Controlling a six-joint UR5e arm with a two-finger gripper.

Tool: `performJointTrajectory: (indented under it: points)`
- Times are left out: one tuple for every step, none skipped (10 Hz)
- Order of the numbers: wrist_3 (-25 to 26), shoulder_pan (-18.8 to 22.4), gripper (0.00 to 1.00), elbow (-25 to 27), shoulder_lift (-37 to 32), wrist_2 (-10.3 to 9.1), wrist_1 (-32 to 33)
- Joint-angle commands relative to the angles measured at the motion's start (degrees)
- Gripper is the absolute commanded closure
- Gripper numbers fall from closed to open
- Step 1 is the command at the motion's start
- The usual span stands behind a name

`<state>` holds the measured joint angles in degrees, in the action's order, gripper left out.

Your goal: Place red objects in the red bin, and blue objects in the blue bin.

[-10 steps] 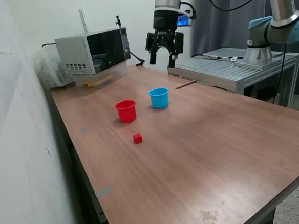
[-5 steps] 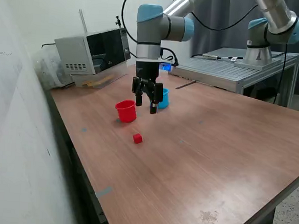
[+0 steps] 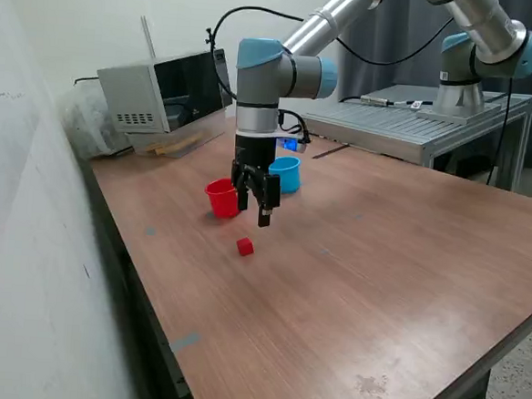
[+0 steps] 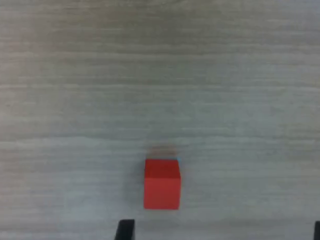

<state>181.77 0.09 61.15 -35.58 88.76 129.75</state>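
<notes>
red cube [image 3: 244, 245] lies on table [image 3: 378, 290] just below open end effector [image 3: 253, 210]

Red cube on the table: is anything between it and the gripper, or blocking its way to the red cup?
Nothing visible. The gripper hangs open above the red cube, with only bare table between them in both views. The red cup stands just beyond the cube, open side up, with clear wood between.
</notes>
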Motion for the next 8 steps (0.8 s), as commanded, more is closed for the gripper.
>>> performJointTrajectory:
  points:
    - [0.34,-0.09,0.0,-1.38,2.26,0.1,0.07]
    - [0.34,-0.27,0.0,-1.91,3.05,0.1,0.07]
    - [0.34,-0.35,0.0,-2.61,3.84,0.1,0.07]
    - [0.34,-0.44,0.0,-3.22,4.37,0.1,0.07]
    - [0.34,-0.44,0.0,-3.66,4.64,0.1,0.15]
    - [0.34,-0.53,0.0,-3.84,4.99,0.1,0.41]
    - [0.34,-0.62,0.0,-3.84,5.43,0.1,0.59]
    - [0.34,-0.71,0.0,-3.84,5.69,0.1,0.85]
